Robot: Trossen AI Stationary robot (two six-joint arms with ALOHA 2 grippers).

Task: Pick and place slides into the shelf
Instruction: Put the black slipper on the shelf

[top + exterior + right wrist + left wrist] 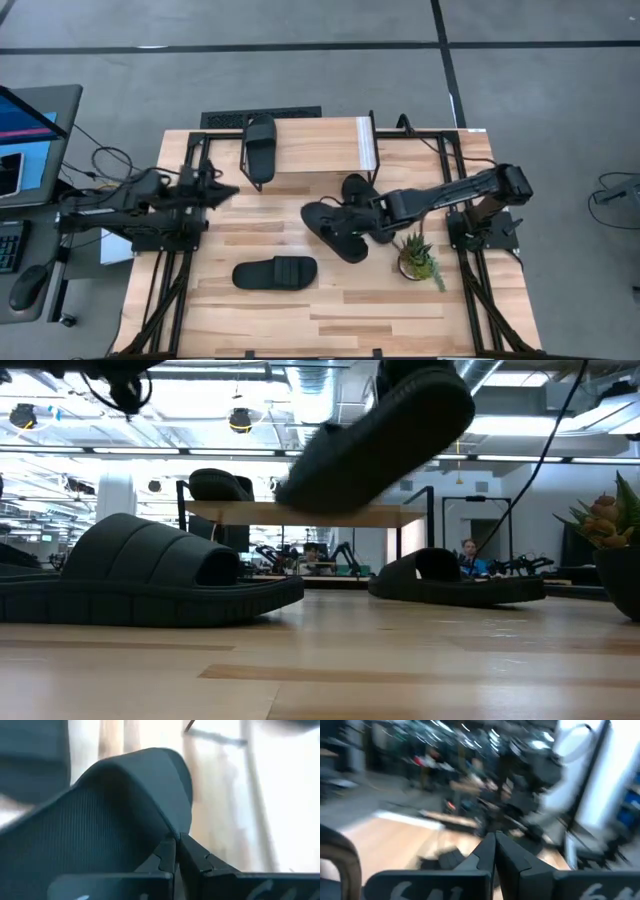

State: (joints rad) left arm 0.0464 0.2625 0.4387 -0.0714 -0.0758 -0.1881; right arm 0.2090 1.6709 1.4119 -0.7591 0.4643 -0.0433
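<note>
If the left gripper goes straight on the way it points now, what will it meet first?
Probably the slide lying just in front of the shelf; the left gripper may pass above it.

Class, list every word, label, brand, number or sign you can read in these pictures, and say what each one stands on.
No text reads clearly in any view.
Pale marks on the left gripper housing: blurred, unreadable.
Pale marks on the right gripper housing: cut off, unreadable.
Monitor beside the table: colours only, no legible words.
Slides and shelf: no visible lettering.
</note>
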